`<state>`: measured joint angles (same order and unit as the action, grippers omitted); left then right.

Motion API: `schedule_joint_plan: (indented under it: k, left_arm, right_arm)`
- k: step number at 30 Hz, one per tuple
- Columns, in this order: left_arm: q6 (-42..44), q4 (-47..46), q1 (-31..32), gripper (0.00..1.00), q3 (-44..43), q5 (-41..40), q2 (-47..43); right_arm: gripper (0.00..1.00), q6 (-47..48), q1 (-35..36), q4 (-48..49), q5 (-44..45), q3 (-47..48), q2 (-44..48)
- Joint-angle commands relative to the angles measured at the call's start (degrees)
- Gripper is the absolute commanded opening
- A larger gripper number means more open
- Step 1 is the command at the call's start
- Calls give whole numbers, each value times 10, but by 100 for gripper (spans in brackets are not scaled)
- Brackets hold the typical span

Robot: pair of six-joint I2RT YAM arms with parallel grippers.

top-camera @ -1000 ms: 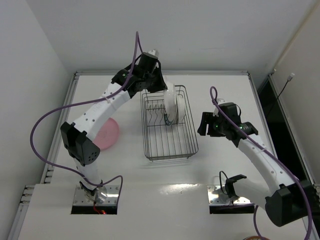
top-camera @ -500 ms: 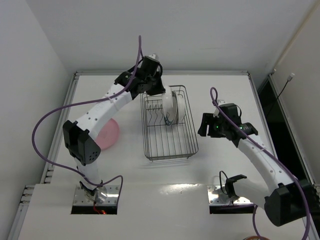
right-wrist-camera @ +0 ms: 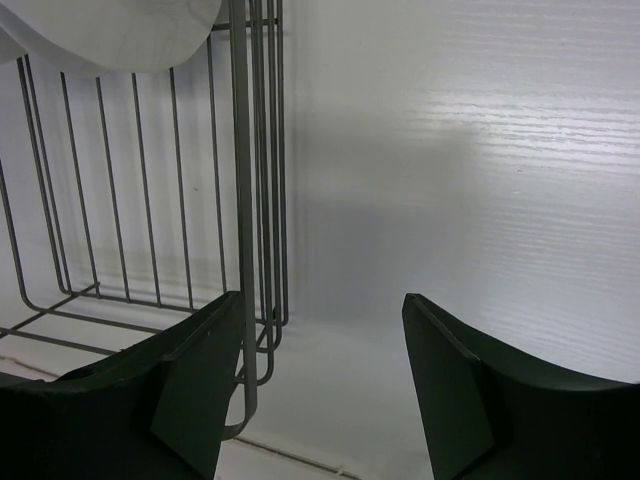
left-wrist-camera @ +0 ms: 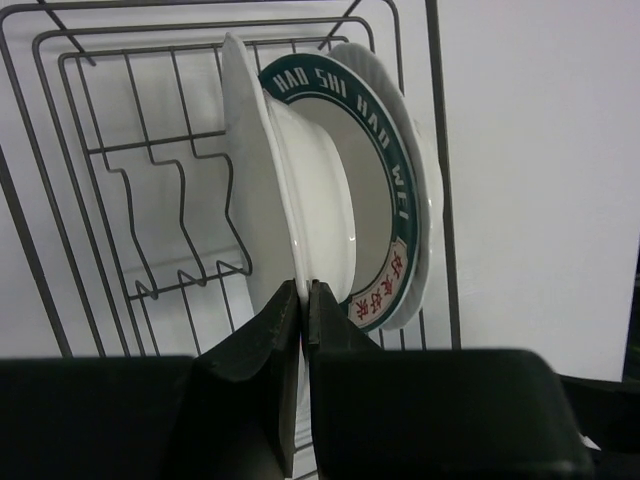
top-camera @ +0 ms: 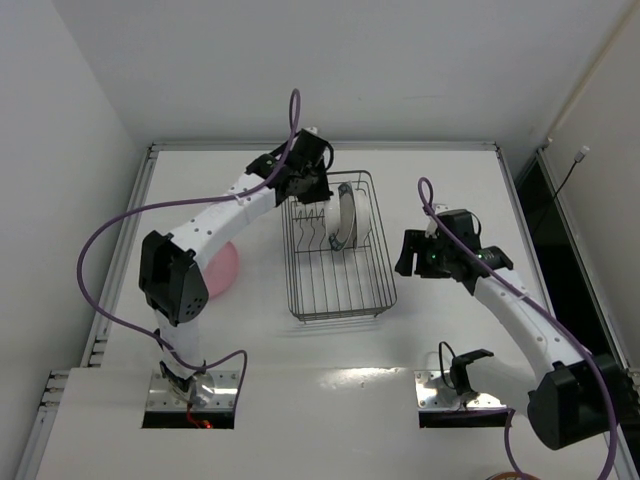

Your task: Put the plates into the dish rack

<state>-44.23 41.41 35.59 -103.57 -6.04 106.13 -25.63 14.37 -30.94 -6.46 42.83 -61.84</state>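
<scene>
Your left pincer [left-wrist-camera: 303, 300] is fully closed, its two black fingers pressed together with the rim of the plain white plate between them. It sits at the far left corner of the dish rack [top-camera: 293, 260]. That plate stands on edge in the far right part of the rack. The patterned plate [left-wrist-camera: 405, 200], with its dark green lettered rim, leans just beside it on the right. Bare prongs [left-wrist-camera: 180, 230] stand free to the left of both. Your right pincer [right-wrist-camera: 320, 380] stands partly open and holds nothing. It hovers low over the bench [top-camera: 450, 180], just outside the right wall of the rack. The plate not yet loaded is the pink plate [top-camera: 226, 268]. It lies flat on the bench, left of the rack and partly hidden under the left forearm. From the left pincer it lies toward you and to the left. From the right pincer it lies across the whole rack. Judge the left arm the nearer one for the next pick. Expect to open the pincer before you reach for the rim, because a flat plate offers only its edge.
</scene>
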Motion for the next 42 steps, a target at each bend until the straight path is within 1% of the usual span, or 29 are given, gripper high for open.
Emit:
schedule_joint_plan:
  k: [1, 8, 10, 12, 16, 19, 25, 29, 35, 42]
  left_arm:
    - [-10, -44, 24, 0, -5, -8, 7]
    - [-21, -21, 47, 0, -22, -42, 31]
    - [-28, -12, 47, 2, -28, -62, 31]
    - [-44, 8, 54, 2, -28, -91, 31]
    - [-44, 8, 68, 2, -16, -139, 25]
    - [-44, 1, 79, 1, -15, -157, 19]
    - [-57, 1, 79, 0, -9, -163, 24]
    - [-65, 1, 79, 0, 20, -168, 24]
    - [-71, 1, 79, 0, 39, -163, 24]
    - [-59, 17, 79, 0, 14, -143, 58]
  right_arm:
    - [61, 6, -2, 23, -7, -4, 0]
    - [61, 6, -2, 23, -18, -9, 0]
    - [61, 11, -2, 23, -18, -9, 0]
    - [61, 11, -2, 23, -18, -9, 0]
    - [61, 11, -7, 23, -23, -9, 0]
    - [61, 16, -7, 23, -23, -9, -6]
    - [61, 16, -7, 23, -23, -9, -6]
    - [61, 22, -7, 23, -23, -9, -11]
    - [61, 22, -13, 48, -57, -26, -31]
    - [61, 16, -18, 60, -73, -26, -42]
